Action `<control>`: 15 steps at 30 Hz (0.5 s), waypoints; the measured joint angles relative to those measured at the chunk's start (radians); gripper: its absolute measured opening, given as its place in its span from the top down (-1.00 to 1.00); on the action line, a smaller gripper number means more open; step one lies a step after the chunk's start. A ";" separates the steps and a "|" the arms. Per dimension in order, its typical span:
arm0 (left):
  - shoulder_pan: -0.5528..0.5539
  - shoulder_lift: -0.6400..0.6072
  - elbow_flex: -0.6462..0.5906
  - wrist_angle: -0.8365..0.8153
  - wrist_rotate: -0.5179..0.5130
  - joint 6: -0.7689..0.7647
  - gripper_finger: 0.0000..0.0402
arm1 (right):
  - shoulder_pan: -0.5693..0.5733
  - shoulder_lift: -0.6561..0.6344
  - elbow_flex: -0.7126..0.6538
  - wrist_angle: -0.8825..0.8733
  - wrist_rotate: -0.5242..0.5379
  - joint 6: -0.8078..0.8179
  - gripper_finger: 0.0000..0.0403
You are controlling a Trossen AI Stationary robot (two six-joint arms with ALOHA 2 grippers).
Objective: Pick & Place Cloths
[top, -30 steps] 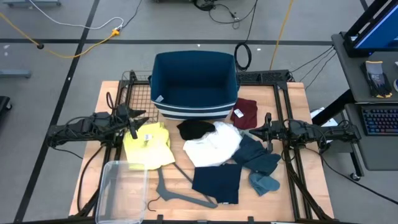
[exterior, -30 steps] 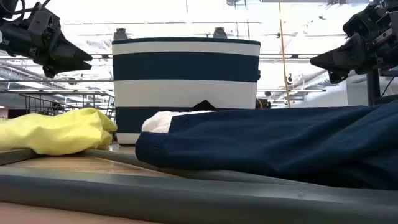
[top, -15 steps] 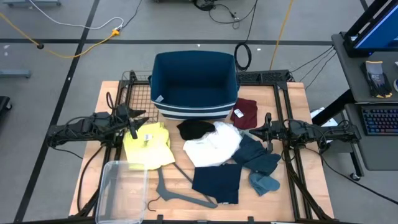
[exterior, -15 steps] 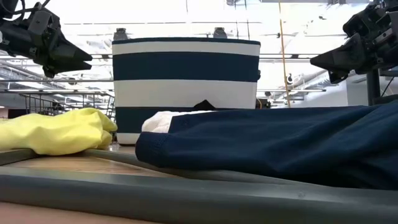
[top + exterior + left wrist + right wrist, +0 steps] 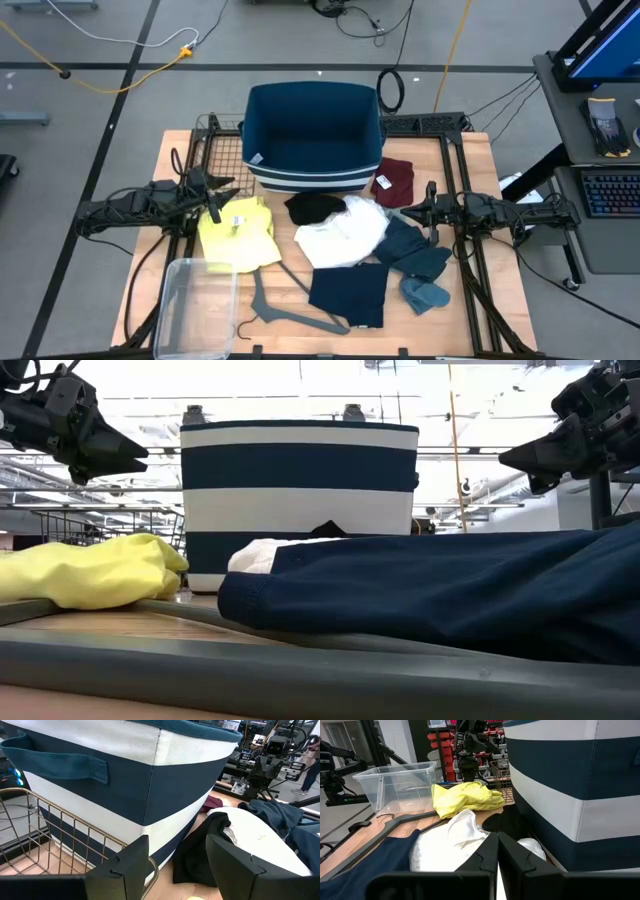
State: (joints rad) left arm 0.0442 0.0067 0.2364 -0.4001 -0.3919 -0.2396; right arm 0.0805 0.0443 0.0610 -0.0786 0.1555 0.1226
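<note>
The left claw hangs above the wooden counter with its two dark, angular fingers parted and nothing between them, just over the crumpled yellow cloth. The right claw hovers across from it with its flat fingers pressed together, empty, beside the rumpled teal rags.

Between the two arms the soft pieces lie in a loose cluster: a bunched black cloth touching the puffy, creased white cloth, a flat-folded navy cloth nearer the counter's front edge, and a small maroon cloth tucked against the side of the bin.

That bin is a boxy fabric basket in navy with broad white stripes and a sewn strap handle, standing open at the back of the counter. A wire rack of thin golden rods sits beside it. A clear, rigid plastic tub and a thin grey plastic hanger rest near the front.
</note>
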 joint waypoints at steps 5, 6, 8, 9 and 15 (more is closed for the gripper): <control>0.000 0.000 0.000 0.000 0.000 0.000 -0.01 | 0.000 0.000 0.000 0.000 0.000 -0.057 0.98; 0.000 0.000 0.000 0.000 0.000 0.000 -0.01 | 0.000 0.000 0.000 0.000 0.000 -0.095 0.98; 0.000 0.000 0.000 0.000 0.000 0.000 -0.01 | 0.000 0.000 0.000 0.000 0.000 -0.158 0.98; 0.000 0.000 0.000 0.000 0.000 0.000 -0.01 | 0.000 0.000 0.000 0.000 0.000 -0.177 0.98; 0.000 0.000 0.000 0.000 0.000 0.000 -0.01 | 0.000 0.000 0.000 0.000 0.003 -0.194 0.98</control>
State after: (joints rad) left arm 0.0443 0.0063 0.2363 -0.4004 -0.3919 -0.2396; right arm 0.0803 0.0442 0.0611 -0.0784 0.1581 -0.0716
